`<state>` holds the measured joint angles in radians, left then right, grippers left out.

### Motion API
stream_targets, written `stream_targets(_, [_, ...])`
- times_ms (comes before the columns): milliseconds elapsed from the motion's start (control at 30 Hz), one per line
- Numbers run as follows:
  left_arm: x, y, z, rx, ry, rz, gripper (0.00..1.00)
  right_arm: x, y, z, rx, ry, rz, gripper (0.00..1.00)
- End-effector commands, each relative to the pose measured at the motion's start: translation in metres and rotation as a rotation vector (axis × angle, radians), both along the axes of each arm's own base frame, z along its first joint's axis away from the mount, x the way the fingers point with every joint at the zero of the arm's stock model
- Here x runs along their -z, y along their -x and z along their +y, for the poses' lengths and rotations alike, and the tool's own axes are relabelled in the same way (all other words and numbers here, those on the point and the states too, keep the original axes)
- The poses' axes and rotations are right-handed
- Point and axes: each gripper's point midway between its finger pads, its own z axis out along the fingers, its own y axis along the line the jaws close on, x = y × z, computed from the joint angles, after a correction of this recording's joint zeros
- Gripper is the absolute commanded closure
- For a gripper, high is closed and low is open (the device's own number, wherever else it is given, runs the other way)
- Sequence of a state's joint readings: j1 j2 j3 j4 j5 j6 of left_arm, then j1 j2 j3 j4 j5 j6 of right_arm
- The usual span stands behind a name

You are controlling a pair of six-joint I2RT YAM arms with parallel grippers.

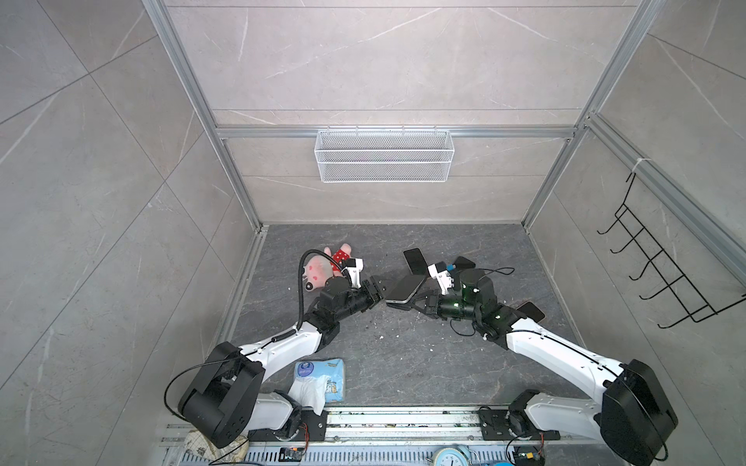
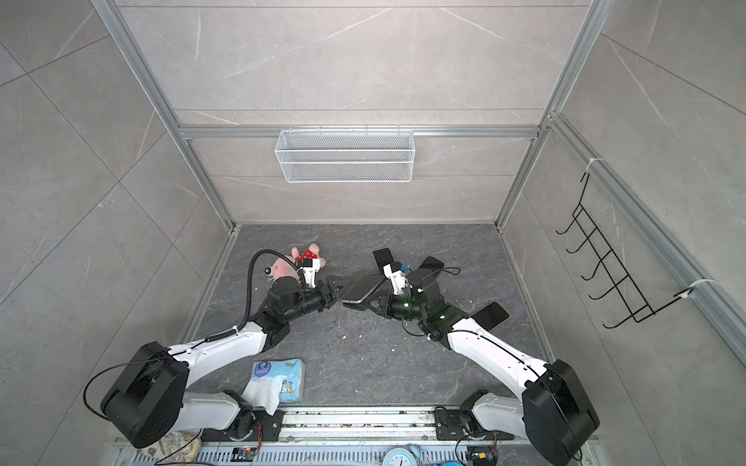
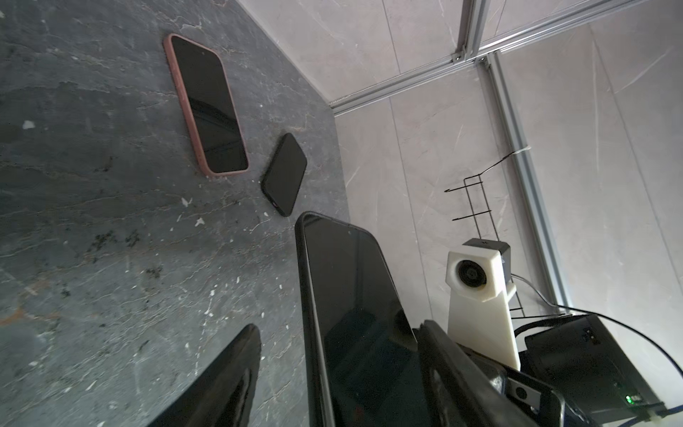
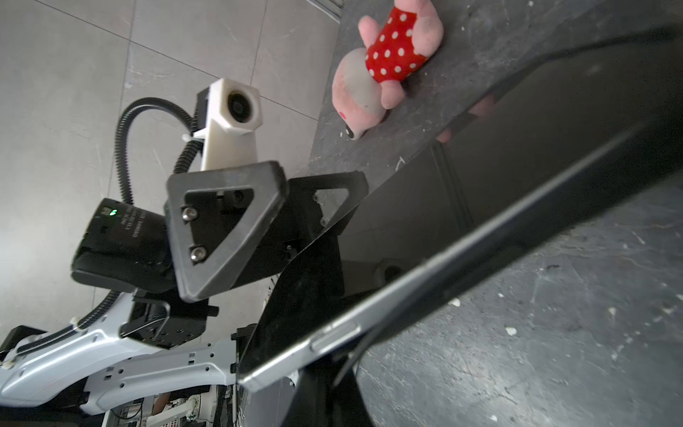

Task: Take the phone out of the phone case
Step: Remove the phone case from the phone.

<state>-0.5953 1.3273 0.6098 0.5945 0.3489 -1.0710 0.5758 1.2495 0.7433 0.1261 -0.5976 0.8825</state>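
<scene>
A phone point(image 1: 405, 287) with a dark screen hangs tilted above the table's middle in both top views. My right gripper point(image 1: 418, 303) is shut on its right end. The right wrist view shows the phone's bare silver side point(image 4: 406, 281), with the black phone case point(image 4: 480, 271) standing slightly off beneath it. My left gripper point(image 1: 378, 287) is open at the phone's left end. In the left wrist view the phone's black rim point(image 3: 307, 295) runs between my left gripper's point(image 3: 340, 329) spread fingers point(image 3: 229, 373), with a clear gap to one finger.
Lying on the table are a pink-cased phone point(image 3: 207, 107), a black phone point(image 3: 284, 173) and a further dark phone point(image 1: 415, 260). A pink plush pig point(image 1: 323, 268) is behind the left arm. A tissue pack point(image 1: 321, 379) sits near the front. Wire basket point(image 1: 383, 155) and hook rack point(image 1: 662, 262) hang on walls.
</scene>
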Motion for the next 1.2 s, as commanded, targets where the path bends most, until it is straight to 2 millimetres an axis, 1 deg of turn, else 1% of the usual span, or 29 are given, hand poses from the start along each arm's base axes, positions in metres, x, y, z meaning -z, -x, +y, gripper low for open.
stream_targets(0, [-0.009, 0.008, 0.004, 0.021, -0.082, -0.107, 0.28, 0.015, 0.003, 0.0, -0.02, 0.045, 0.006, 1.0])
stream_targets(167, [0.001, 0.028, 0.002, 0.113, -0.245, -0.19, 0.25, 0.039, 0.005, -0.002, -0.023, 0.097, 0.063, 1.0])
stream_targets(233, [0.004, 0.041, 0.001, 0.156, -0.352, -0.245, 0.24, 0.048, 0.005, -0.005, -0.021, 0.129, 0.077, 1.0])
stream_targets(367, [0.004, 0.062, -0.001, 0.223, -0.511, -0.366, 0.18, 0.064, 0.008, -0.008, -0.029, 0.178, 0.111, 1.0])
stream_targets(433, [0.006, 0.071, -0.003, 0.27, -0.577, -0.41, 0.18, 0.068, 0.009, -0.008, -0.032, 0.185, 0.118, 1.0])
stream_targets(533, [0.016, 0.085, -0.008, 0.357, -0.679, -0.452, 0.17, 0.07, 0.009, -0.008, -0.037, 0.19, 0.123, 1.0])
stream_targets(600, [0.023, 0.091, -0.012, 0.403, -0.76, -0.479, 0.17, 0.072, 0.01, -0.008, -0.041, 0.192, 0.129, 1.0])
stream_targets(667, [0.029, 0.092, -0.014, 0.425, -0.841, -0.5, 0.18, 0.074, 0.011, -0.008, -0.045, 0.195, 0.133, 1.0])
stream_targets(800, [0.038, 0.086, -0.018, 0.435, -0.923, -0.511, 0.21, 0.073, 0.012, -0.007, -0.052, 0.19, 0.133, 1.0])
stream_targets(933, [0.042, 0.082, -0.024, 0.451, -0.947, -0.52, 0.24, 0.072, 0.014, -0.008, -0.056, 0.187, 0.132, 1.0])
stream_targets(1167, [0.048, 0.073, -0.025, 0.436, -0.997, -0.538, 0.27, 0.075, 0.02, -0.007, -0.074, 0.174, 0.142, 1.0])
